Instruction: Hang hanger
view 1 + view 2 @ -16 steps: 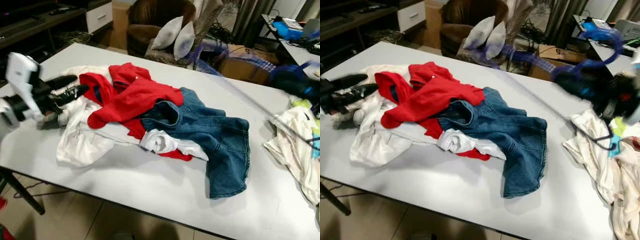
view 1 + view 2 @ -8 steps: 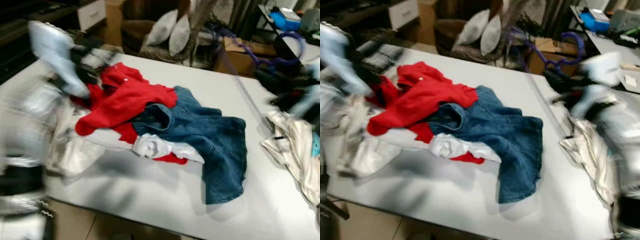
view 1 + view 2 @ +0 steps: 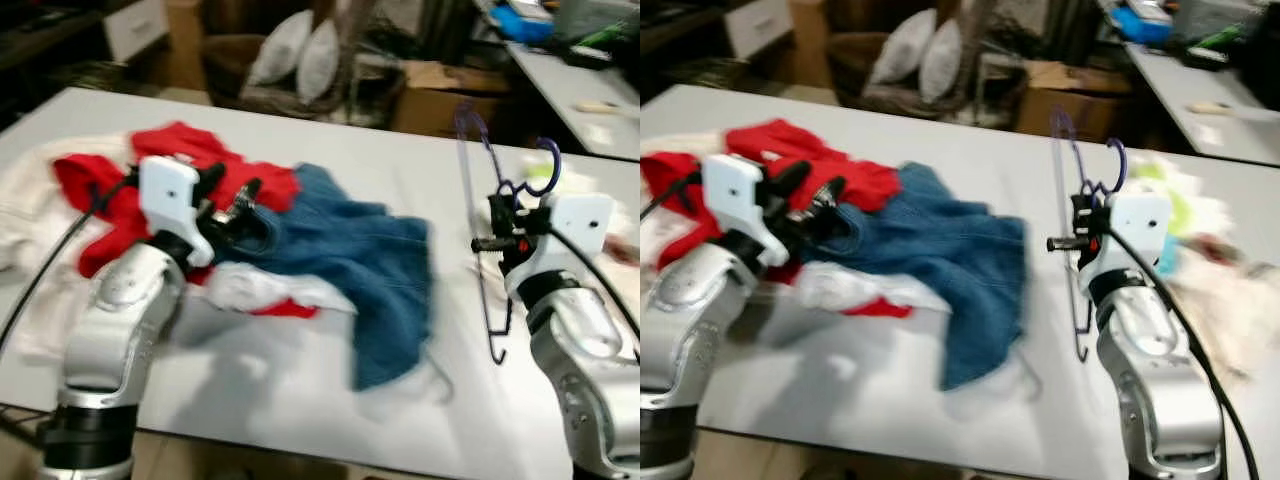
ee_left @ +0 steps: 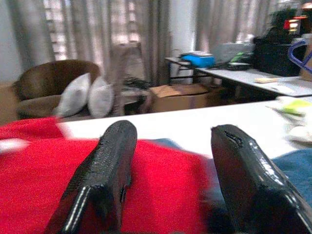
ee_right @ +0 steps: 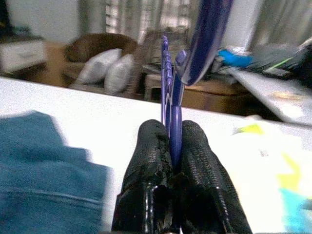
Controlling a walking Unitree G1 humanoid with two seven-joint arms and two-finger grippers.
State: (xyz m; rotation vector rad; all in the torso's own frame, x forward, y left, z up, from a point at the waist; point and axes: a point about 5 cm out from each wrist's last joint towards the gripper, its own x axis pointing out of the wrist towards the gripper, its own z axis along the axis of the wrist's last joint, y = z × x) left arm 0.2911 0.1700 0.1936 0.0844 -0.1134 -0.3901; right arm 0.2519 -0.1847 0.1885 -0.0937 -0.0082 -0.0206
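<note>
Right tool point(image 5: 170, 146) pressed together on the hanger point(image 3: 478, 215), pinching the thin purple frame edge-on between both fingers point(image 5: 148, 151). Hanger held upright over the right side of the desk point(image 3: 300, 390): hook point(image 3: 543, 165) up beside the wrist, one long arm running up and away past the fingertips, the other end hanging down just short of the desk top. Clear of the clothes pile, including the denim point(image 3: 360, 260).

Left tool point(image 4: 168, 161) spread, nothing between the fingers point(image 4: 105, 170). Hovering low over the red garment point(image 3: 190, 170), right at the edge where red meets denim. White cloth point(image 3: 30, 210) under and left of the red.

More pale laundry point(image 3: 1230, 290) on the desk to the right of the hanger. Armchair with two grey cushions point(image 3: 295, 50) and a cardboard box point(image 3: 440, 90) behind the desk. Head views blurred, so fine detail is unreadable.
</note>
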